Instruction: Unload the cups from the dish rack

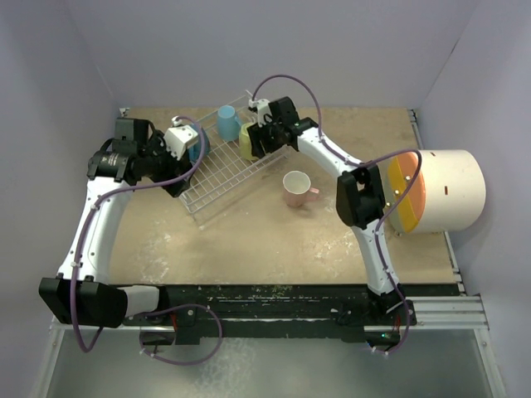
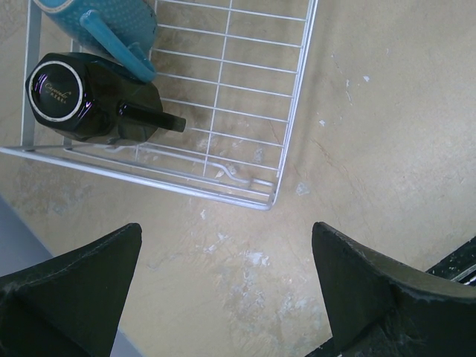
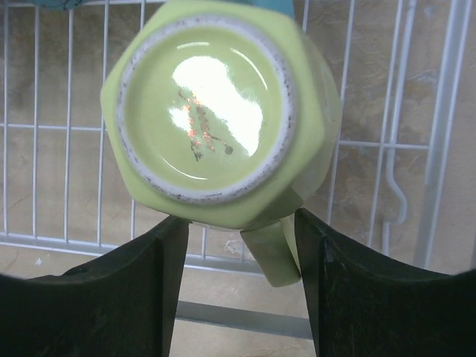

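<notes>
From above, the dish rack (image 1: pixel 217 178) lies slantwise on the tabletop (image 1: pixel 249 240). The right fingers (image 1: pixel 257 143) are at its far side, against the yellow-green cup (image 1: pixel 246 138), and a light blue cup (image 1: pixel 227 122) stands mouth-down just beyond them. The pink cup (image 1: pixel 296 189) sits upright on the tabletop outside the rack, back along the right arm, so it looks already unloaded. The left fingers (image 1: pixel 174 181) hang at the rack's left end.

In the left wrist view, the left fingers (image 2: pixel 74 297) are spread wide over bare tabletop and hold nothing. Ahead of them is a corner of the rack. The black cup (image 2: pixel 89 97) is inside it, ahead and to their left, base towards the camera and handle pointing right. A second light blue cup (image 2: pixel 104 18) is just beyond it. This arm seems parked clear of the rack while the other one works.

In the right wrist view, the yellow-green cup fills the space just ahead of the right fingers (image 3: pixel 126 290), its base facing the camera and the rack wires behind it. Its handle juts back between the two fingers. It is close against the right-hand one, with a gap to the left-hand one, so they straddle it without pinching yet. The handle is probably chosen because the body looks too broad for them.
</notes>
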{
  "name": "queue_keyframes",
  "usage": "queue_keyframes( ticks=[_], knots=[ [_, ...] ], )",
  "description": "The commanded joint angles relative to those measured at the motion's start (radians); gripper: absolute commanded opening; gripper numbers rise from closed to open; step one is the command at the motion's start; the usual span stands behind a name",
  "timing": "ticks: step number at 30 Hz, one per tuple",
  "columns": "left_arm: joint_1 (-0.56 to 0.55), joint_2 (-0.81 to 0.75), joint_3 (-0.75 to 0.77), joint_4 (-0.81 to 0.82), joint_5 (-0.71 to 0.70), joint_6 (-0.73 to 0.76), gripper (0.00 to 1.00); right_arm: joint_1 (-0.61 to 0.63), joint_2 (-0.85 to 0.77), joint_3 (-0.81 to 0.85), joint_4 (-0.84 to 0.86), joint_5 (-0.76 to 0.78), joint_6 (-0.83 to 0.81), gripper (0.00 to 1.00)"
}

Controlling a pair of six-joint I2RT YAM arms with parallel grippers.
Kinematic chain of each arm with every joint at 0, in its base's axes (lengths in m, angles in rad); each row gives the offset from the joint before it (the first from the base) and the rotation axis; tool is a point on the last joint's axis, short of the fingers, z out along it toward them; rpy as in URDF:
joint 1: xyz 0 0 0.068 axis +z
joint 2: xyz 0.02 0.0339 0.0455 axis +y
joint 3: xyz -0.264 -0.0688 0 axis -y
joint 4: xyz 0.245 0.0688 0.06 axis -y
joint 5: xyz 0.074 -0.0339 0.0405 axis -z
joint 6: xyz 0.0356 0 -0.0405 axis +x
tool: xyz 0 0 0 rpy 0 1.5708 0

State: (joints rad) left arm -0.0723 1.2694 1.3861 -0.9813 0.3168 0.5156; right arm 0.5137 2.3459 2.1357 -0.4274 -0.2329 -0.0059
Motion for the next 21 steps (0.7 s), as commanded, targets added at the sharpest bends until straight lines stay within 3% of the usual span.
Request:
queue_keyframes(
  ticks=[1,7,16,21],
  knots=[
    [0.007,0.001,0.043,0.024,0.030,-0.005,0.99,0.020,-0.075,-0.044,0.070,-0.038,0.023,0.60],
    [0.008,-0.012,0.040,0.032,0.023,-0.015,0.99,0.033,-0.063,-0.026,0.087,0.050,0.039,0.45],
    [0.008,-0.026,0.002,0.043,0.064,0.013,0.99,0.063,-0.100,-0.042,0.124,0.085,0.025,0.00],
    [0.007,-0.074,0.000,0.100,0.087,0.010,0.99,0.100,-0.154,-0.029,0.142,0.120,0.021,0.00]
  ],
)
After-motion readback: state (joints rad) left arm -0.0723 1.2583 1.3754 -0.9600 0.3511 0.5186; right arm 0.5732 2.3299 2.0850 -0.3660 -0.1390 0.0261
